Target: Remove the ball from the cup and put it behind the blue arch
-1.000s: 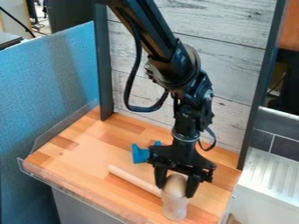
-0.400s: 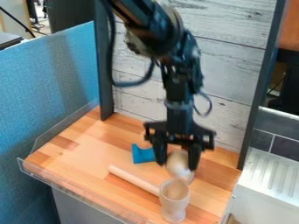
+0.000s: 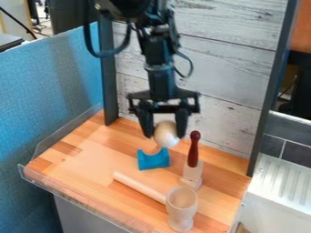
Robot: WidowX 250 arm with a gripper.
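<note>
Pale wooden ball pinched in the gripper, out of its cup

Wood-toned and smooth, the ball (image 3: 166, 134) sits between the two black fingers of the gripper (image 3: 164, 132), which press on it from either side. The arm (image 3: 161, 68) comes in from the top edge and hangs down in front of the whitewashed plank wall (image 3: 224, 63). The ball is held up in the air, and in the camera view its lower side shows just above the blue arch (image 3: 153, 160).

The arch stands near the middle of the wooden tabletop (image 3: 85, 150). The pale cup (image 3: 182, 207) stands upright close to the near right corner, its mouth open to view. A light wooden rod (image 3: 138, 187) lies aslant on the tabletop, running from the arch's near side toward the cup, where its end meets or passes behind the cup's rim. Between the cup and the far edge, right of the arch, a tool with a dark red handle (image 3: 193, 150) stands upright on its pale lower part (image 3: 193, 174). A clear guard (image 3: 72, 197) runs along the tabletop's near edge, and a blue fabric partition (image 3: 48, 91) rises beyond the left edge.
</note>
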